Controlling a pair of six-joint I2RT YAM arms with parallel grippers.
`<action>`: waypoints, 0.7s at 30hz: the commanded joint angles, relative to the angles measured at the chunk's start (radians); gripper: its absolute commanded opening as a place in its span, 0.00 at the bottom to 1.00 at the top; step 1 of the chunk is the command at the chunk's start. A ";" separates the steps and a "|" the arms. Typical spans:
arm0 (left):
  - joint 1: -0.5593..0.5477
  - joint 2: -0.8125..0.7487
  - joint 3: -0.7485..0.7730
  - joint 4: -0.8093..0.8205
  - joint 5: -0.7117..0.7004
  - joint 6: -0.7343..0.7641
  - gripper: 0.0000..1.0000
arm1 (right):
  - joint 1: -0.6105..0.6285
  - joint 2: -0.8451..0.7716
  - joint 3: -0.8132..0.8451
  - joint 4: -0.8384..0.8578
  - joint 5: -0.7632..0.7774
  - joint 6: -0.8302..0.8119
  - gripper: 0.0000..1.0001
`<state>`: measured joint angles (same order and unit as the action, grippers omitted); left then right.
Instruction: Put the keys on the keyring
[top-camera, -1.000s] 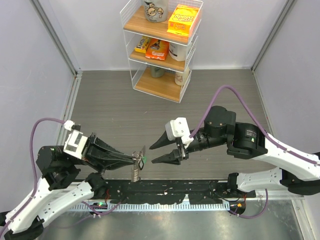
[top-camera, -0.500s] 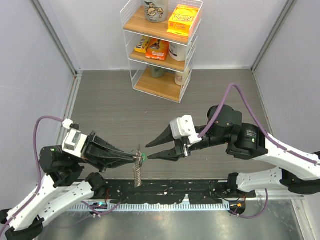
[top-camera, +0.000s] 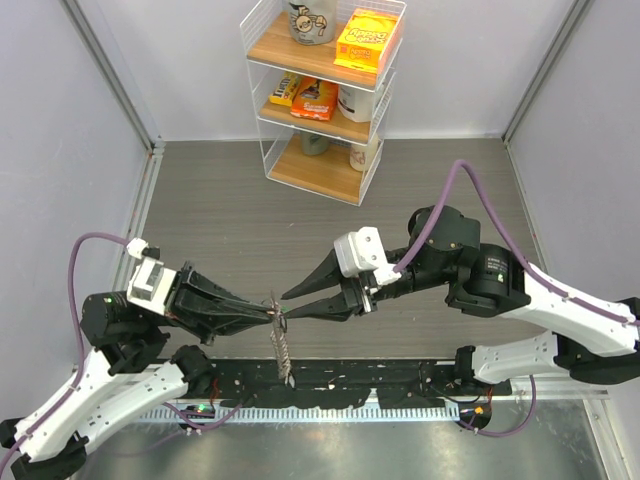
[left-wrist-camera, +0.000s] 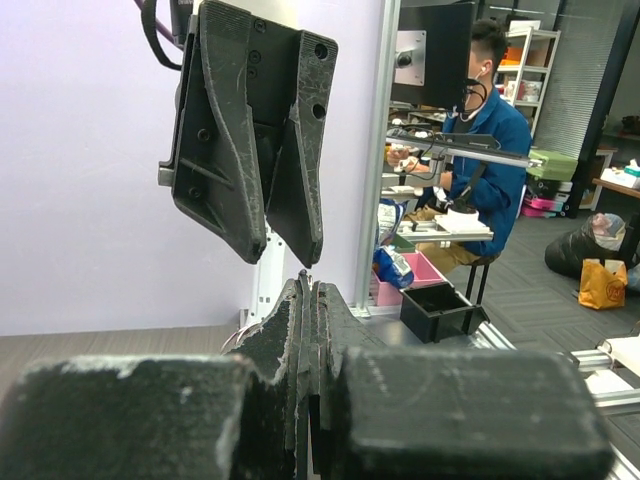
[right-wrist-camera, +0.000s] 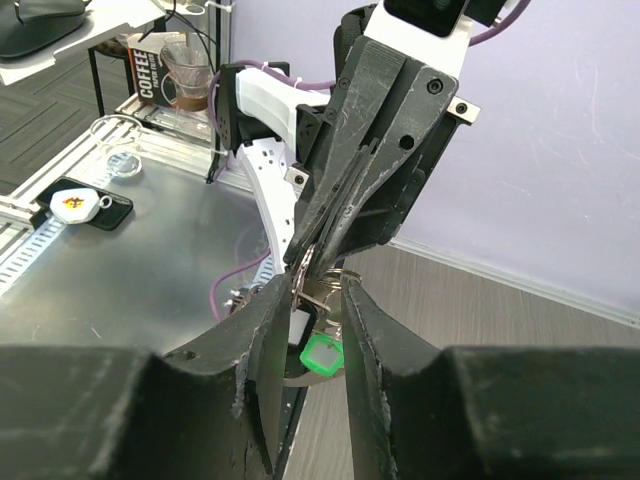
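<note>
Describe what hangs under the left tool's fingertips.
A short grey-brown metal chain dangles below the left tool, with a small bright green piece near its top, between the fingers of the right tool. The pinched part is hidden by the fingertips; the green piece is the head of a key.

The grey wood-grain counter (top-camera: 230, 210) is carrying a white wire shelf rack (top-camera: 318, 170), which is standing on it at the far side, close to the back wall.
</note>
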<state>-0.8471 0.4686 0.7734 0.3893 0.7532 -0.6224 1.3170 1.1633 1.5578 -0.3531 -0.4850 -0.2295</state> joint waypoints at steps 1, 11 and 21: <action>-0.003 -0.015 0.007 0.036 -0.032 0.015 0.00 | 0.013 0.007 0.061 0.008 -0.023 0.013 0.32; -0.001 -0.013 0.012 0.033 -0.034 0.020 0.00 | 0.022 0.032 0.082 -0.026 -0.024 0.012 0.28; -0.003 -0.019 0.017 0.033 -0.035 0.020 0.00 | 0.024 0.036 0.084 -0.035 -0.021 0.009 0.16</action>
<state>-0.8471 0.4614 0.7734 0.3847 0.7422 -0.6174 1.3342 1.2026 1.6009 -0.3954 -0.5003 -0.2291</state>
